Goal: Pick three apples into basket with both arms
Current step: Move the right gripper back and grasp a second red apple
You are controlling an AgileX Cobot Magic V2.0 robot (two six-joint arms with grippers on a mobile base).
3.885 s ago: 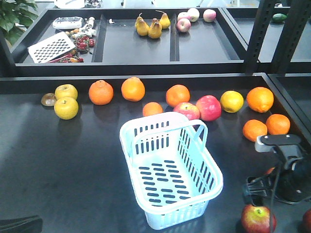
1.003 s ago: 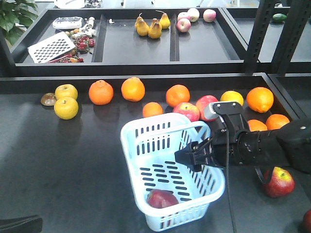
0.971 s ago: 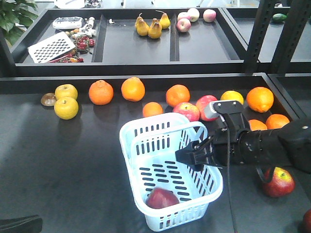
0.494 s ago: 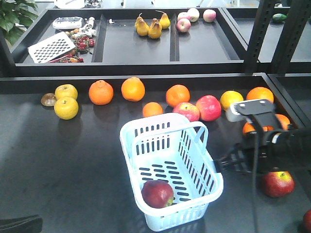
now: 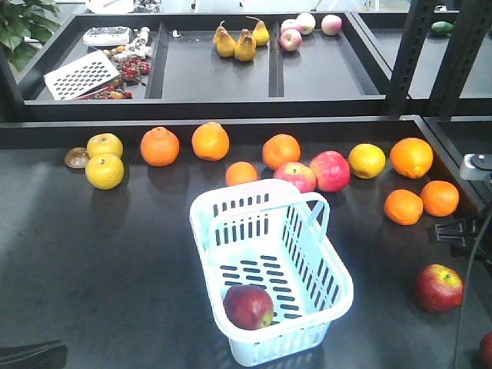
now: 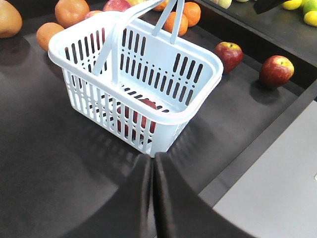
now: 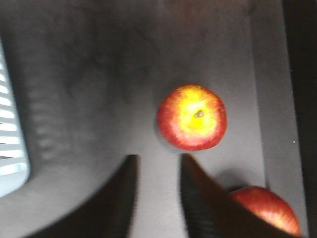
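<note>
Dark tabletop: right gripper point(image 7: 157, 159), fingers apart and empty, has 1 apple point(image 7: 192, 117) just ahead, slightly right; shift right, then straddle it. Left gripper point(image 6: 152, 161), fingers pressed together, sits just before the basket point(image 6: 99, 101).

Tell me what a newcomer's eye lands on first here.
The pale blue-white slotted plastic basket at mid-table, with one dark red apple lying in its near end. Then a red-and-yellow apple on the dark tabletop to its right, just ahead of the open black right gripper.
</note>
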